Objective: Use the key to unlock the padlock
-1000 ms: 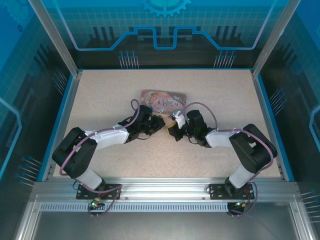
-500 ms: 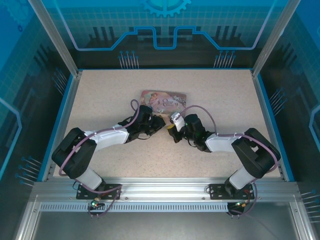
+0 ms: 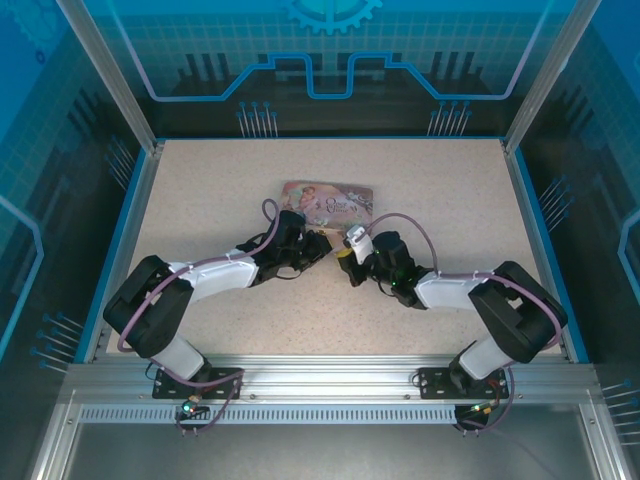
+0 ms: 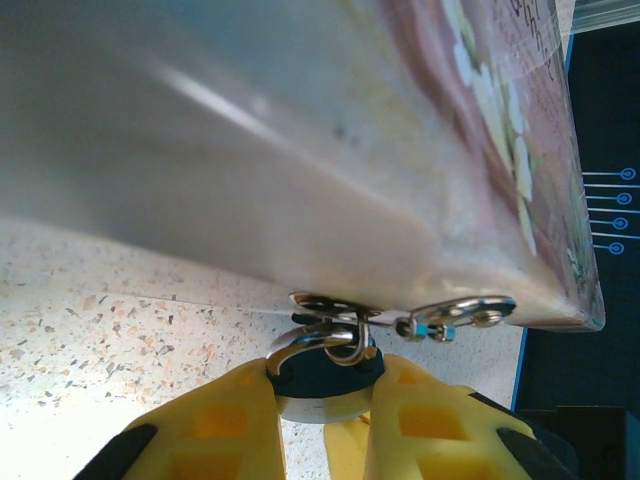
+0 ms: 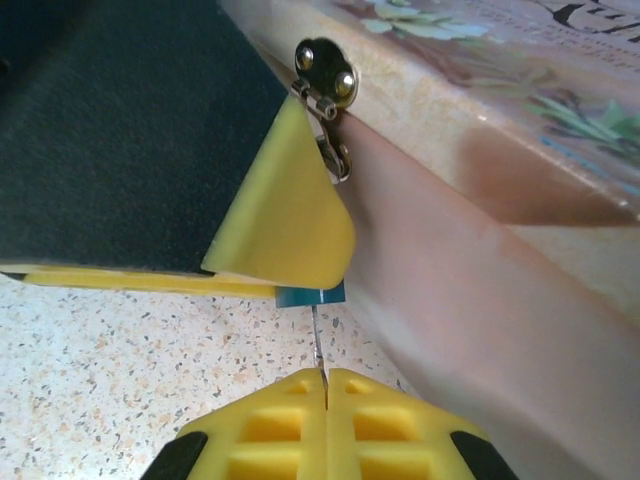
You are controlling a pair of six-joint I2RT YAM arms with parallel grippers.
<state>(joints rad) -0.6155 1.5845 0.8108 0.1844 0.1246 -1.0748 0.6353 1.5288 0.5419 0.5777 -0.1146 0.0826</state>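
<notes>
Right gripper [image 5: 322,388] has its yellow fingers pressed flat together, pinching the thin dull-metal key [image 5: 316,345] so only a sliver pokes out. The key runs straight up to the tiny teal squarish padlock [image 5: 310,295], but I can't tell whether it's actually in the keyhole. Left gripper [image 4: 325,385] is clamped narrow on the padlock body. The shackle is hooked through the silver hasp [image 4: 400,320] of the pink decorated rectangular tin [image 3: 328,198], which is closed, so no clue what's inside. The tin sits on the speckled table [image 3: 200,180].
</notes>
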